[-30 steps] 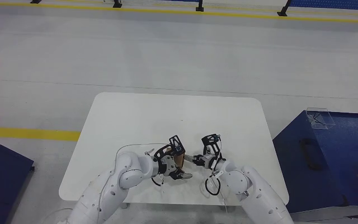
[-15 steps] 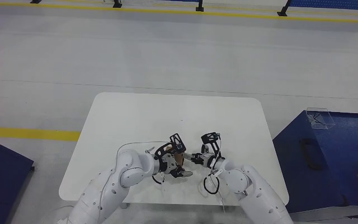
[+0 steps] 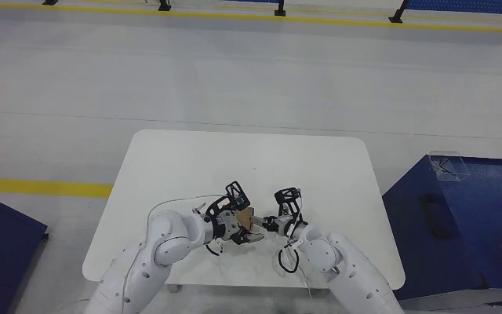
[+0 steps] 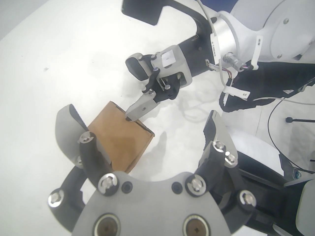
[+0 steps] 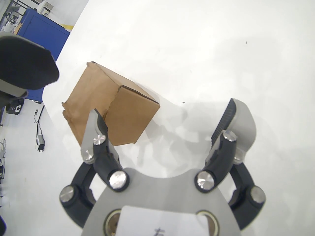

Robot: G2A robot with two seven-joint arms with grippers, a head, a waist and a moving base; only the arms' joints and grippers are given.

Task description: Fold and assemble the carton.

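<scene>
A small brown carton (image 3: 245,217) stands folded into a box on the white table (image 3: 188,169), near its front edge. My left gripper (image 3: 238,228) is open beside it; in the left wrist view one of its fingers (image 4: 70,128) shows above the carton (image 4: 120,138) and the other is well clear. My right gripper (image 3: 262,224) is open too. One right fingertip (image 5: 94,126) presses on the carton (image 5: 110,104) at its torn flap edge, the other finger (image 5: 235,119) hangs free. The left wrist view shows that right gripper (image 4: 137,88) touching the carton's upper edge.
Blue cabinets stand off the table at the right (image 3: 463,228) and at the left (image 3: 16,235). A loose black cable (image 3: 286,261) hangs from the right arm. The table's far half is bare white surface.
Both grippers and the carton have shifted a little to the left and away from the front edge. The left gripper has also risen a little.
</scene>
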